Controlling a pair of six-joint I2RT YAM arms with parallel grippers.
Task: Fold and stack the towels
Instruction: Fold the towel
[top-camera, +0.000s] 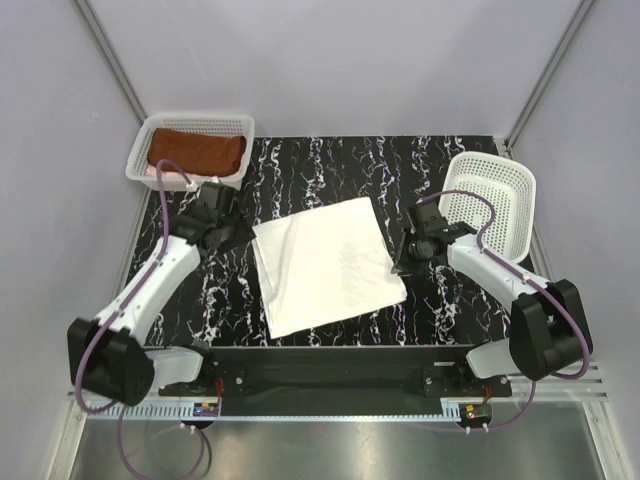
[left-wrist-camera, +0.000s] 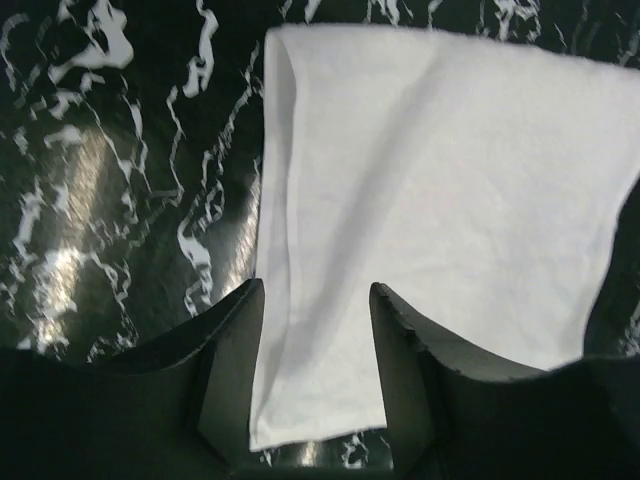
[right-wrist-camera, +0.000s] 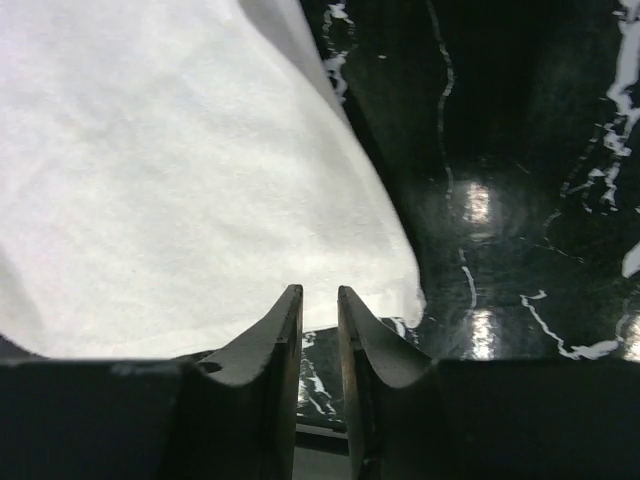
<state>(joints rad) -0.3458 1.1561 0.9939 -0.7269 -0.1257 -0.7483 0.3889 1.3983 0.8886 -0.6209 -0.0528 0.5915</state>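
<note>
A white towel lies folded flat in the middle of the black marble table. My left gripper hovers at its far-left corner. In the left wrist view that gripper stands open, with the towel's corner lying on the table below the gap. My right gripper sits at the towel's right edge. Its jaws are open a narrow slit with nothing between them, and the white towel ends just ahead of the fingertips. A folded rust-brown towel rests in the far-left basket.
A white mesh basket holding the brown towel stands at the table's far-left corner. A second white mesh basket leans tilted at the right edge, close behind my right arm. Grey walls enclose the table.
</note>
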